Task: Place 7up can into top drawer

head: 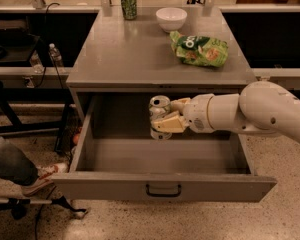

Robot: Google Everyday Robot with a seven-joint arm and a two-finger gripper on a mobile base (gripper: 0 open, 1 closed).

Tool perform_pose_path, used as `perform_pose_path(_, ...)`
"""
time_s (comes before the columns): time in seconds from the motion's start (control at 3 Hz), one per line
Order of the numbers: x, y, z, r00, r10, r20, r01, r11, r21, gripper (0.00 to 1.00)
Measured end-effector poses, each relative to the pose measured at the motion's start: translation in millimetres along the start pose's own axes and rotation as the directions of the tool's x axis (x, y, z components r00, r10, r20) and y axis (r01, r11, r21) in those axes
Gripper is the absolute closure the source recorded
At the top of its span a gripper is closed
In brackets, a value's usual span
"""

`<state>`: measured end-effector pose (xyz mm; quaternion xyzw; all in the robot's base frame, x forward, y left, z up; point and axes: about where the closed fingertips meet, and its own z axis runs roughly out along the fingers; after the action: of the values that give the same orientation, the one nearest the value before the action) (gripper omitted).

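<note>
The 7up can (pixel 158 109), whitish-silver with a silver pull-tab top, stands upright in my gripper (pixel 166 117), which is shut on it. The white arm reaches in from the right. The can hangs inside the open top drawer (pixel 162 186), near its back, at about the middle, above the drawer floor. The drawer is pulled out wide, with a flat grey front panel and a dark bar handle (pixel 163 190) at its centre.
On the grey table top (pixel 125 54) stand a darker green can (pixel 129 3) at the back, a white bowl (pixel 171 18) and a green chip bag (pixel 200 49). A person's leg and shoe (pixel 37 176) are on the floor at the left.
</note>
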<state>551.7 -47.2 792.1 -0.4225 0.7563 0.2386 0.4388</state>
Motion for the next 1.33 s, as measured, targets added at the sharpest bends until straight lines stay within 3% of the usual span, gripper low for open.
perform_pose_path(0.67, 30, -25, 23, 0.999, 0.043, -0.008, -0.042, 0.9920, 0.119, 1.00)
perform_pose_path(1.33, 70, -41, 64, 0.996, 0.083, -0.042, -0.074, 0.9818, 0.175, 1.00)
